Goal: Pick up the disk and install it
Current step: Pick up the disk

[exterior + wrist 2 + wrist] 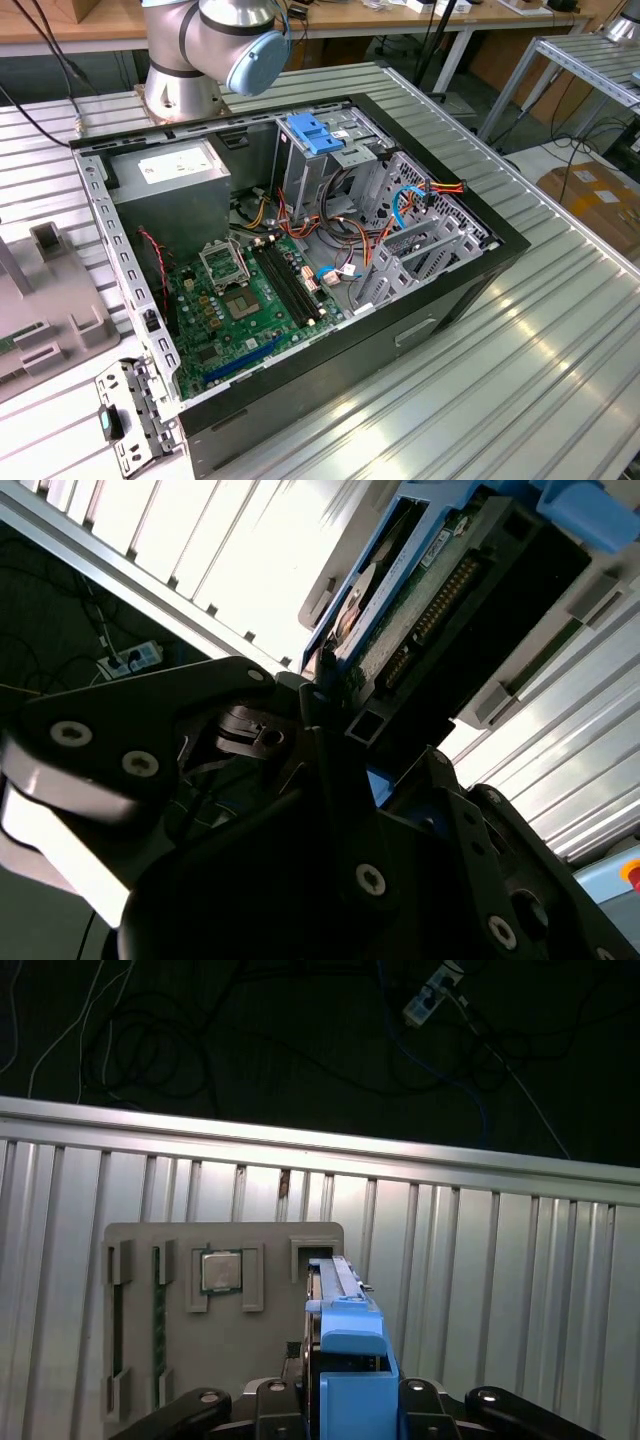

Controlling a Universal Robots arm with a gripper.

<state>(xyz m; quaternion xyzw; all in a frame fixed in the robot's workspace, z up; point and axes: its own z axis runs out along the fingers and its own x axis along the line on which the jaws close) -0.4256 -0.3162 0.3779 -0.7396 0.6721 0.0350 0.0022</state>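
Disk: flat silver-metal hard drive with blue plastic side rails, standing edge-on in the tool.
Tool state: we find the black two-finger gripper closed onto the disk, a finger link on either side, with nothing else held.
Long axis: straight out from the wrist, in line with the gripper.
Beneath the disk: grey moulded parts tray on the ribbed metal table. We cannot tell whether the far end is clear of it.
Bay, by our judgement: the slotted silver metal drive cage, at three o'clock within the open black computer case in the exterior view.
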